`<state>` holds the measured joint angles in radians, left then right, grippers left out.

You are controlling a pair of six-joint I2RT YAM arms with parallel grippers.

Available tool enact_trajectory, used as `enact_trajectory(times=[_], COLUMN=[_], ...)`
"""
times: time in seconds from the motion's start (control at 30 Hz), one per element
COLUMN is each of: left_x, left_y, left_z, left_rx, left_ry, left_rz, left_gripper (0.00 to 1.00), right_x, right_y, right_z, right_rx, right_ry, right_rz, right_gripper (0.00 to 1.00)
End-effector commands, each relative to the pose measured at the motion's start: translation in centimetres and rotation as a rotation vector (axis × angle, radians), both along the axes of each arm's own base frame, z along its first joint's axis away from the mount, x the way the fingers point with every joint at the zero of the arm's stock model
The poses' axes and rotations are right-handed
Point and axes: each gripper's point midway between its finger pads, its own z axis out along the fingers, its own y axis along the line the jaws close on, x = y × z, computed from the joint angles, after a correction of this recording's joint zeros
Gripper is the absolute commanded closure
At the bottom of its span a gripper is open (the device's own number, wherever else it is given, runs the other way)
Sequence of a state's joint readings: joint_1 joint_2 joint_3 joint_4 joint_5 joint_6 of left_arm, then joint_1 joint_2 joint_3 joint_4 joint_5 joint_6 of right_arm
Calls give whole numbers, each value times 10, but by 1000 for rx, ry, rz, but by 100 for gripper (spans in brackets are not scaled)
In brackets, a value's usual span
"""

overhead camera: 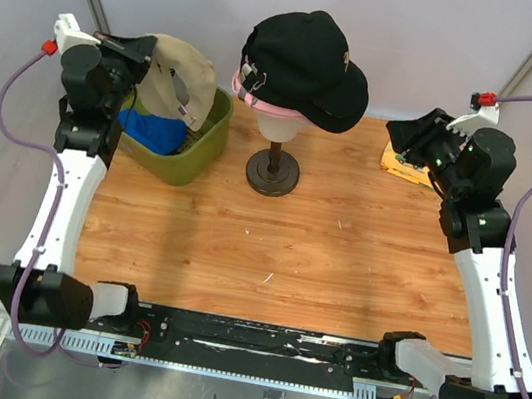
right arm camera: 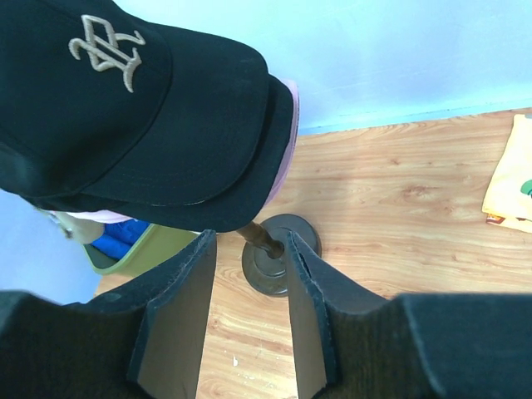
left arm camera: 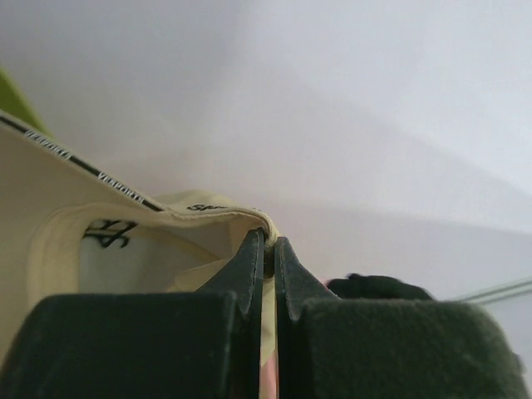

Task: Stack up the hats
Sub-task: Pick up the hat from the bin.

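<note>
Your left jaws pinch the beige cap's (overhead camera: 179, 79) edge, holding it over the bin (overhead camera: 205, 149), blue cap (overhead camera: 151, 129) inside. Your right jaws hang spread near the stand (right arm camera: 274, 264); black caps (overhead camera: 303, 59) top the pink cap (overhead camera: 261, 106) there.

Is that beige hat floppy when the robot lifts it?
Probably floppy: the beige hat hangs from the left gripper, pinched at one thin fabric edge. Likely light too, since that small pinch holds it up.
</note>
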<state>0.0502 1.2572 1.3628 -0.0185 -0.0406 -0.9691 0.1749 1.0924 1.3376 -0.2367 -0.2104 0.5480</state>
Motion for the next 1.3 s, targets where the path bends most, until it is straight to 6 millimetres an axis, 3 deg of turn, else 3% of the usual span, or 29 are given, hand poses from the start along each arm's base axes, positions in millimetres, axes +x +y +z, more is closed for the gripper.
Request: enact_trajectory(times=[0.0, 0.17, 0.47, 0.7, 0.93, 1.1, 1.27], left_x=[-36, -62, -138, -194, -252, -291, -315], left_y=[-7, -26, -51, -91, -127, -143, -147], left_z=[66, 88, 129, 163, 215, 238, 253], left_rx=[-84, -105, -68, -139, -120, -142, -215], left_ry=[-211, -252, -319, -401, -475, -512, -542], left_rz=[-43, -151, -274, -547, -847, -1047, -1211], left_gripper=[100, 99, 100, 100, 100, 99, 100], right_x=[-18, -32, -52, -65, -79, -93, -100], right_y=[4, 8, 22, 43, 73, 85, 93], right_z=[45, 68, 84, 96, 117, 137, 149], right_rx=[9, 40, 97, 174, 291, 358, 501], right_ry=[-136, -200, -239, -256, -286, -338, -359], right_rz=[36, 70, 166, 305, 540, 688, 814], right_gripper=[60, 59, 58, 56, 46, 39, 32])
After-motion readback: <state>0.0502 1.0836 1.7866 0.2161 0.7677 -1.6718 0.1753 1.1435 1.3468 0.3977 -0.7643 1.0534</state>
